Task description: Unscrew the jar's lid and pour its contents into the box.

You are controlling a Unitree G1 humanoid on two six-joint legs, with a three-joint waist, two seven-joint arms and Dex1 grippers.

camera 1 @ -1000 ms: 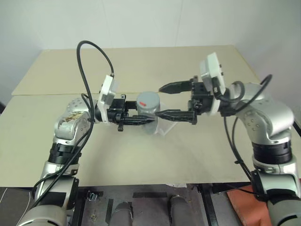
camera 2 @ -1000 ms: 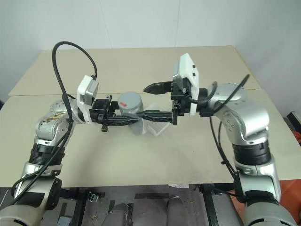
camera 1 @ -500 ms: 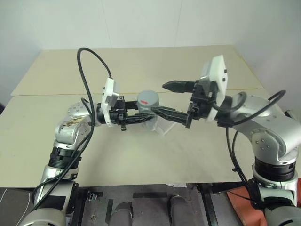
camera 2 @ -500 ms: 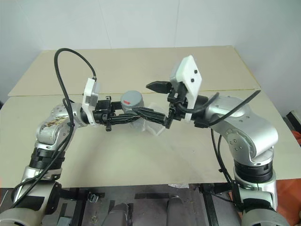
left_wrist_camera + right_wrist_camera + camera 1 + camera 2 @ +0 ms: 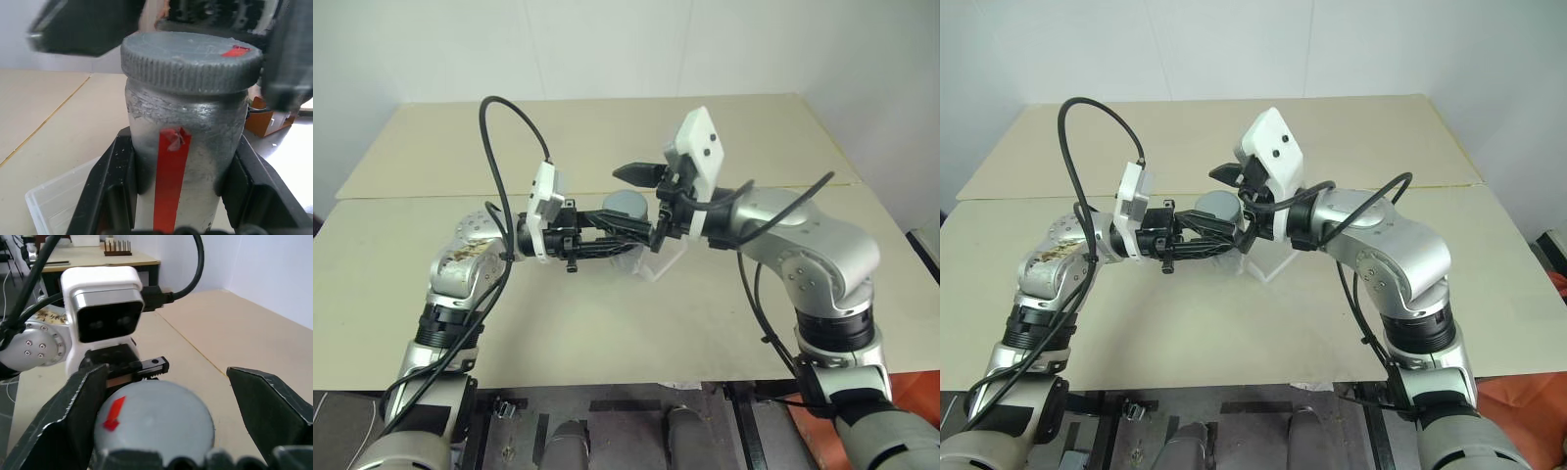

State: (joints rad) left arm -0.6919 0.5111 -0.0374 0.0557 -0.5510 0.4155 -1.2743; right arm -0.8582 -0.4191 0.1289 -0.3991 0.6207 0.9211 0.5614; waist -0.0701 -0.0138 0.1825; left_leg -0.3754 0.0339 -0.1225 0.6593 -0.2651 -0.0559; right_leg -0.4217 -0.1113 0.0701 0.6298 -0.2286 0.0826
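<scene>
The left pincer (image 5: 607, 241) reaches in from the robot's left, level above the beige worktop (image 5: 607, 323), and is clenched around the body of the jar (image 5: 183, 142). Its two black fingers (image 5: 115, 181) press the jar's sides below the cap, and the jar stands upright in that grip, lifted off the surface. A red strip runs down the jar's silvery side (seen close up in the left wrist view). The lid (image 5: 190, 58), a ribbed grey screw cap with a small red mark on top, sits on the jar's mouth. Just beneath and a little to the right of the jar lies the box (image 5: 663, 260), a clear plastic tray resting on the worktop. From the right comes the right pincer (image 5: 631, 196), spread wide, with one finger on each side of the lid (image 5: 156, 423); whether either finger touches the cap cannot be told.
</scene>
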